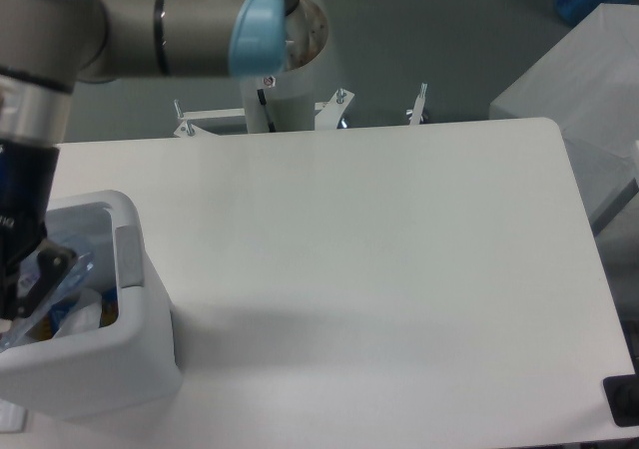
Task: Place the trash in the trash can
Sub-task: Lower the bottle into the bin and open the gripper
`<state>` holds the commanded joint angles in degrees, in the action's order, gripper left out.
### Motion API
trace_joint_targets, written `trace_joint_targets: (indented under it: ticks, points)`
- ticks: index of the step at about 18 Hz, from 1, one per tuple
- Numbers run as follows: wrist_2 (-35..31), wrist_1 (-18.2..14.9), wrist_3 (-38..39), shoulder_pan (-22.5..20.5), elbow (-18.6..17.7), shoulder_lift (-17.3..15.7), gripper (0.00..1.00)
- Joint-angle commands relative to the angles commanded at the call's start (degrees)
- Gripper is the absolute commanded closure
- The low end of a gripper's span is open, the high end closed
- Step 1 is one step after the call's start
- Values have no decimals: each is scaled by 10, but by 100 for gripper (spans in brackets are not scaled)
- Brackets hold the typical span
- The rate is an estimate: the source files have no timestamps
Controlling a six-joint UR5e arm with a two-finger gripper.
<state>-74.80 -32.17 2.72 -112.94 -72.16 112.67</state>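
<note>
The trash can [140, 339], a white bin with a thick rounded rim and a flat grey tab [130, 257], stands at the table's front left corner. My gripper [18, 289] hangs over its opening at the frame's left edge, and most of it is cut off. A clear crushed bottle with a bluish tint [62, 269] lies tilted inside the bin's mouth, right against one dark finger link. The fingertips are out of frame, so I cannot see whether they still grip the bottle. Other scraps [85, 311], white and coloured, lie deeper in the bin.
The white table [379, 269] stretches to the right of the bin. The arm's base column [285, 80] and some metal brackets [334, 105] stand behind the far edge. A grey box [579, 80] sits beyond the right corner.
</note>
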Motion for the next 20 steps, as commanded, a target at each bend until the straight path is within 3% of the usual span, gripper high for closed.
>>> trace_joint_targets:
  ticks: [6, 13, 15, 17, 20]
  points:
    - [0, 0, -1, 3, -42, -18, 72]
    - [0, -1, -13, 3, -47, -15, 61]
    - [0, 0, -15, 3, -45, -15, 46]
    - [0, 0, -18, 3, -44, -18, 42]
    - [0, -1, -18, 1, -41, -21, 24]
